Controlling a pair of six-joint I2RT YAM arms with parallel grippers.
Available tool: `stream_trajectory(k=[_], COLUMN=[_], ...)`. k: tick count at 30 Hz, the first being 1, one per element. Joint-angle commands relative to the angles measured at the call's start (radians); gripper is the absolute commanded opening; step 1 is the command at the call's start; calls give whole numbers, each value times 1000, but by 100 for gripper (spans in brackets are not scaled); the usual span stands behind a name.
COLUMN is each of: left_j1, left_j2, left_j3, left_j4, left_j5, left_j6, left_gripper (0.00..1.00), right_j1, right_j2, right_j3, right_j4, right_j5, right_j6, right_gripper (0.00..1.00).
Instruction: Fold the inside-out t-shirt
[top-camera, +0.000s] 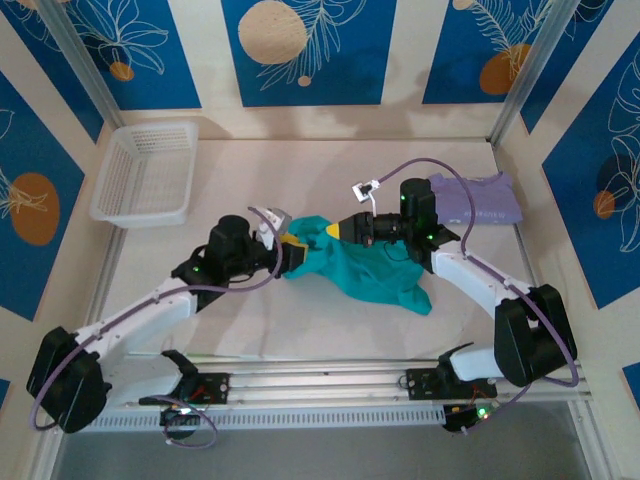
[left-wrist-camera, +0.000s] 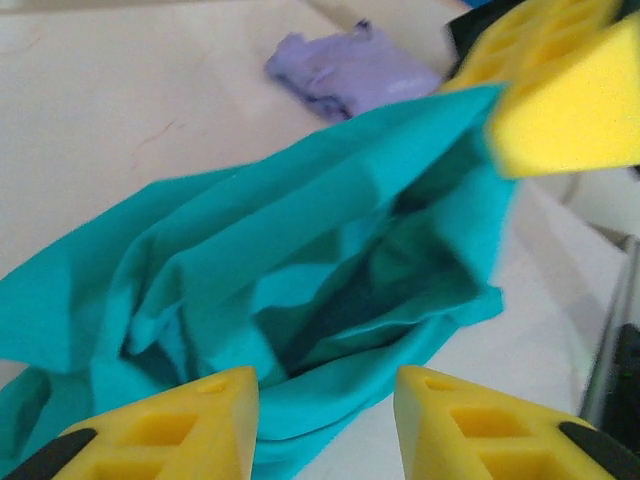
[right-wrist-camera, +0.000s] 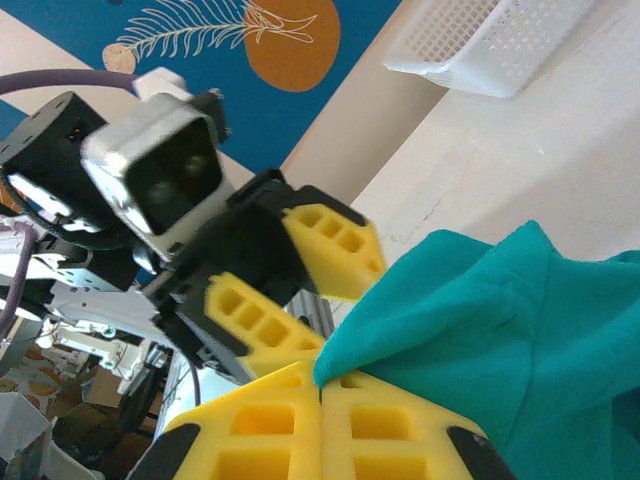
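T-shirt (top-camera: 372, 268): teal cloth lying crumpled at the middle of the surface (top-camera: 330, 170), between the two arms. Its nearer part is spread low toward the right arm, and its farther left end is gathered to a point where the end effectors meet. Left end effector (left-wrist-camera: 325, 430), coming from the near left, stands with its jaws apart; an edge of the cloth shows in the gap, not pinched. Right end effector (right-wrist-camera: 320, 400), reaching in from the right, has its yellow foam pads pressed together on a thin edge of the cloth, which falls away from them in soft folds. The left wrist view looks into a hollow mouth of fabric; whether this is the hem, a sleeve or the neck cannot be told. Judged from the deep creases and the sag, the cloth is light, limp and without stiffness: it will drape, bunch and trail rather than keep a shape. It is not fragile, and the foam should hold it without slip so long as the bite is deep enough. The chief hazard is probably taking two layers where one is wanted, or the reverse. The best holds would be on an edge or seam, at two corners well apart, so that the cloth can be drawn taut and laid flat before folding. Beyond, at the far right, lies a folded lavender shirt (top-camera: 480, 200); a white basket (top-camera: 145, 172) stands at the far left.
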Motion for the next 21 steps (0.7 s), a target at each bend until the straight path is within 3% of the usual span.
stream_trajectory(k=[1,7,8,12,14,18,21], left_j1=[-3,-1,0,8,32,92,107], left_j2=[37,160,179,236,222,170,174], left_j3=[54,112,121,166,160,42,-33], left_j4=[-31,42,55,62,83,396,670], left_j5=[-82,-30,-19,99,223,543,636], left_j6=[29,7,4,-19,-65,-307,-498], left_gripper=[41,42,37,2,0,0,0], right_j1=[-5,-4,-4,-31,-64,-112,-128], right_j2=[-6,-6,-7,-27,-46,-53,-13], right_j3=[21,7,2,-10,-10,4,3], right_j4=[-1,9,8,-48,-89,-205,-198], right_j5=[-15,-24,-29,-32,-21,50,45], right_j6=[7,0,-9,-88,-127,-209,-184], right_gripper=[0,0,0,0,0,0,2])
